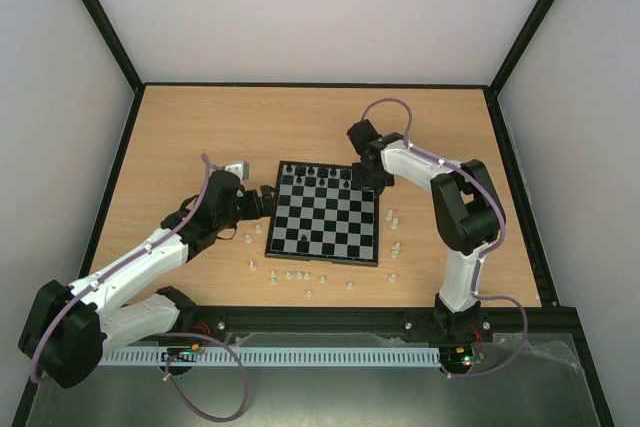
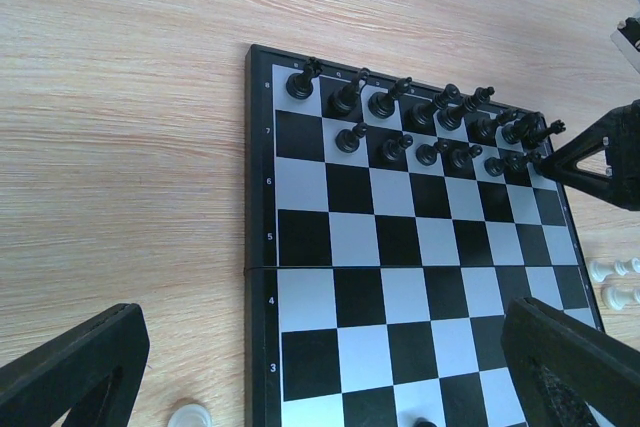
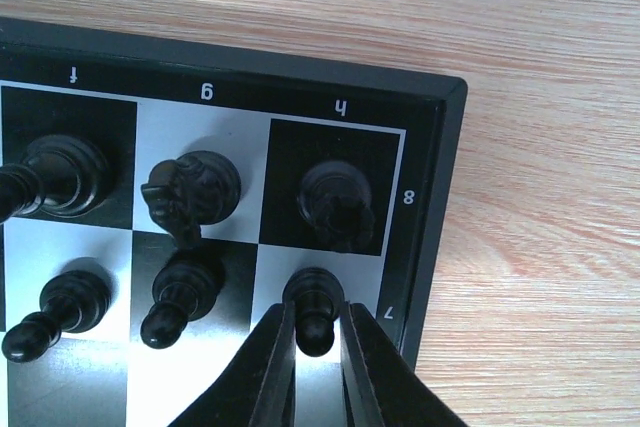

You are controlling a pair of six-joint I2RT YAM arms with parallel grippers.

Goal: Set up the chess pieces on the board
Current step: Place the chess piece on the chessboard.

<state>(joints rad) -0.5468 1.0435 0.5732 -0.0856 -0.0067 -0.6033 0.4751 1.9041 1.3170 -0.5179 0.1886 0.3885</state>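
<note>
The board (image 1: 325, 232) lies mid-table, its far two rows filled with black chess pieces (image 1: 318, 175) except for the left end square of the second row. My right gripper (image 3: 317, 322) is at the far right corner. Its fingers stand close on either side of a black pawn (image 3: 313, 297) that rests upright on the corner square of the second row; I cannot tell if they touch it. A rook (image 3: 340, 197) and a knight (image 3: 185, 192) stand behind it. My left gripper (image 2: 325, 337) hangs wide open over the board's left edge (image 2: 262, 277) with nothing in it. One lone black piece (image 1: 303, 238) stands near the front.
Several white pieces lie loose on the wooden table along the board's near edge (image 1: 290, 274) and beside its right edge (image 1: 394, 219). One white piece (image 2: 190, 415) sits just left of the board under my left gripper. Black frame posts bound the table.
</note>
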